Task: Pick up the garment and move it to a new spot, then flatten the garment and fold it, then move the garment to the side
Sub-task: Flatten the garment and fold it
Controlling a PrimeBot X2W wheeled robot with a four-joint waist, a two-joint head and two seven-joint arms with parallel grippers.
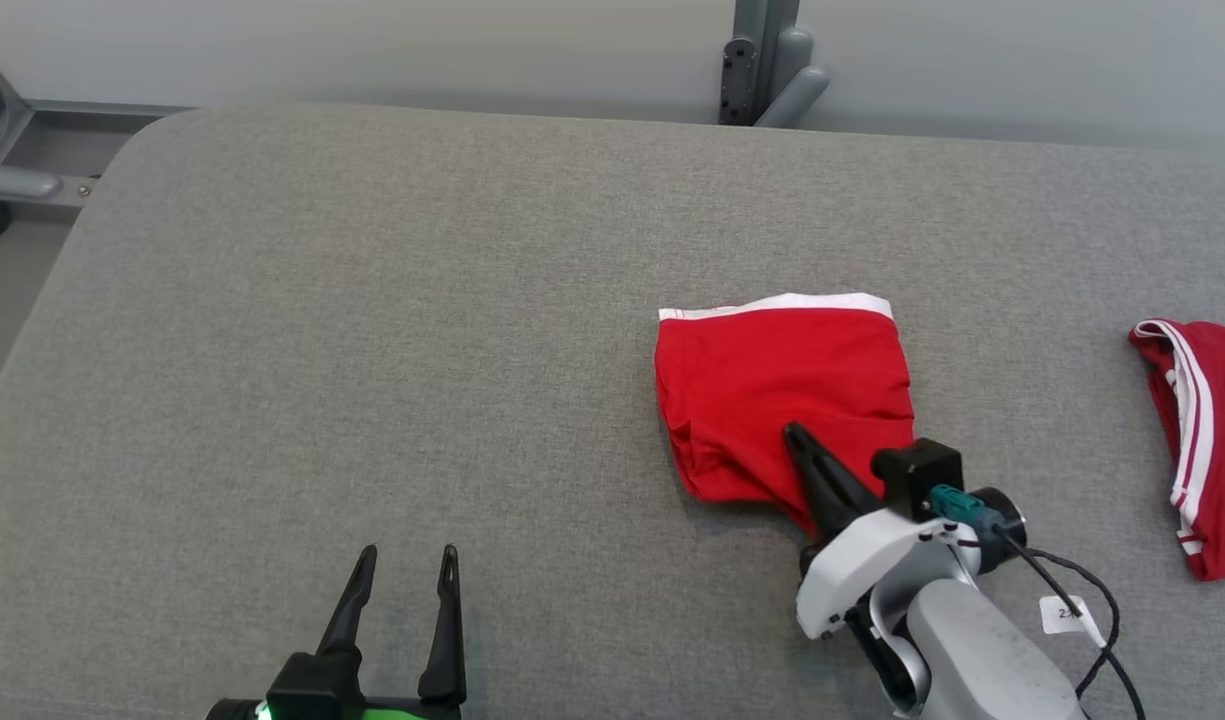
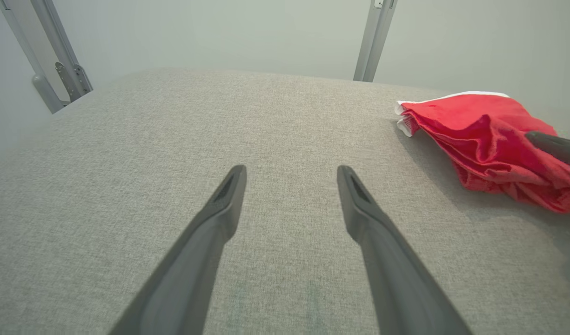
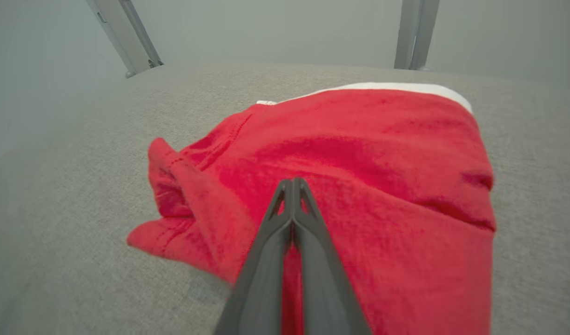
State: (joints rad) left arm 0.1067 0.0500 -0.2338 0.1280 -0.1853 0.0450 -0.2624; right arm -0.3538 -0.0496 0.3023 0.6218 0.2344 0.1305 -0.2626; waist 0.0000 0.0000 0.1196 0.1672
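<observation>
Right arm's pale forearm (image 1: 982,650) comes in at the lower right of the head view, nearest the lens. It angles up-left toward the garment (image 1: 772,390).

Grey fabric-covered table (image 1: 372,300) spans the scene, with its rounded corner at the upper left.

The garment is red with a white waistband (image 1: 782,303) along its far edge. It lies on the table right of centre, mostly flat. The near-left part is rumpled and bunched. The near-right corner is drawn up to the right gripper (image 1: 794,432).

A second red garment (image 1: 1207,440) with white stripes lies at the right edge of the table, well apart from the first and cut off by the frame.

Right gripper: the fingers (image 3: 312,242) are pressed together over the garment's near edge. In the right wrist view red cloth shows in the slit between them, lower down, so they are pinched on the garment. In the left wrist view the cloth (image 2: 480,135) rises toward that dark finger at the right edge.

Left gripper (image 1: 409,550) is at the lower left of the head view. Its fingers are spread apart with nothing between them, over bare table and well apart from the garment. The left wrist view shows the same (image 2: 291,170).

A grey metal post (image 1: 767,60) stands behind the table's far edge. A black cable (image 1: 1102,600) loops off the right wrist, with a teal connector (image 1: 957,500) and a small white tag (image 1: 1067,612) whose print is too small to read.
</observation>
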